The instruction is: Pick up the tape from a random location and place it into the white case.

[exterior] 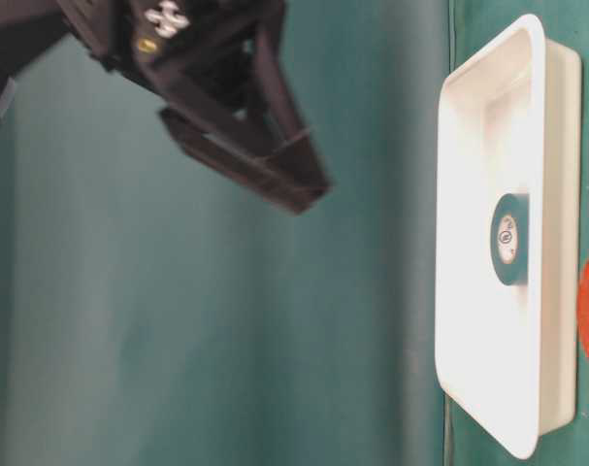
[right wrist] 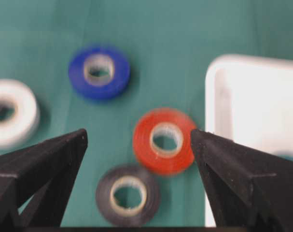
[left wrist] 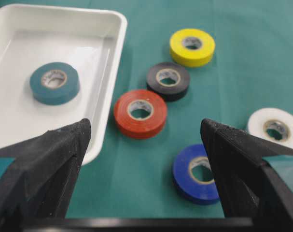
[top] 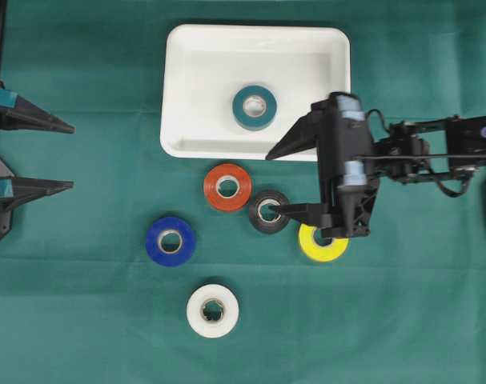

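From overhead, my right end effector (top: 284, 182) stands wide open and holding nothing, reaching in from the right edge toward the frame's centre. Its lower finger tip overlaps the black tape roll (top: 269, 211), its upper tip the lower rim of the white case (top: 186, 144). The red roll (top: 227, 186) lies just left of the gap; the yellow roll (top: 323, 245) sits half under the wrist. I judge red or black the likeliest pick, and this arm far nearer than the left end effector (top: 66, 156), open and parked at the left edge. Every roll lies flat, hole up, so no long axis matters. The blue roll (top: 170, 241) and white roll (top: 213, 310) sit apart, lower left; a teal roll (top: 255, 106) already rests in the case.

At table level, the case (exterior: 488, 87) stands at the right, plenty of bare floor around the teal roll (exterior: 508, 239).

The left wrist view shows the green cloth on the table (left wrist: 243, 58) smooth.

The right wrist view, blurred, puts the red roll (right wrist: 164, 140) between the fingers, nearer the right one, the black roll (right wrist: 128, 195) below it, and the case (right wrist: 218, 96) just right.
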Controlling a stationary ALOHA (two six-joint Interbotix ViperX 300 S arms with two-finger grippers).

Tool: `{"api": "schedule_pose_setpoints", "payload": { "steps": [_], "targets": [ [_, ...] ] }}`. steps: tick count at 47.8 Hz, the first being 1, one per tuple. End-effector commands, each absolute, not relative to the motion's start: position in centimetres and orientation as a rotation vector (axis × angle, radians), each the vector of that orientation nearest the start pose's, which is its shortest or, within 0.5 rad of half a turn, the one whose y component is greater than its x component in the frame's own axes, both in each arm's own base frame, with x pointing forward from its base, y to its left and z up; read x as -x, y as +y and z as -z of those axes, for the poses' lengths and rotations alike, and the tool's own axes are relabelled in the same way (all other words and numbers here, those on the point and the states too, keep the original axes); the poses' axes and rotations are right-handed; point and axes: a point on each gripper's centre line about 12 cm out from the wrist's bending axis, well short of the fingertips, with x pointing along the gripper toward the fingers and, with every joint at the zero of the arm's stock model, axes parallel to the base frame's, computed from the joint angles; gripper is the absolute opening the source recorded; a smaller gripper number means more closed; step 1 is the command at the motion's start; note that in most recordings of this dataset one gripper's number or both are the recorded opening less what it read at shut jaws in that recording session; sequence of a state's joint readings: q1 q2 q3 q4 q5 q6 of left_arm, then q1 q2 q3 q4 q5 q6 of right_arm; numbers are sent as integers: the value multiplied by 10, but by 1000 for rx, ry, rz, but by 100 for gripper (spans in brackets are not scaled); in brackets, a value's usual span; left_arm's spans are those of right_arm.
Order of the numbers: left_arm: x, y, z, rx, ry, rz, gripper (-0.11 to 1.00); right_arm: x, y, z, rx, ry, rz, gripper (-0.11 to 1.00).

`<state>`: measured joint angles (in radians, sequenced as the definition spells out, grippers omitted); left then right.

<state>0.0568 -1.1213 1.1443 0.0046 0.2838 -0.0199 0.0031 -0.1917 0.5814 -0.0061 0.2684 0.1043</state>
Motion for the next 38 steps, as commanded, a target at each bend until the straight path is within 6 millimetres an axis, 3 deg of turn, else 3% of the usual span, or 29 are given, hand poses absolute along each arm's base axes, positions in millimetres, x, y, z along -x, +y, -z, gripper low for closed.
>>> {"api": "schedule_pose_setpoints", "payload": {
  "steps": [1, 21, 38],
  "targets": [
    [-170, 10, -271, 27, 303, -60, 91, -379, 5, -255, -105, 710, 29, 92],
    [-170, 10, -271, 25, 302, -60, 91, -395, 21, -238, -114, 1008, 34, 92],
    [-170, 10, -271, 28, 303, -60, 91, -394, 21, -237, -110, 1030, 35, 92]
  ]
}}
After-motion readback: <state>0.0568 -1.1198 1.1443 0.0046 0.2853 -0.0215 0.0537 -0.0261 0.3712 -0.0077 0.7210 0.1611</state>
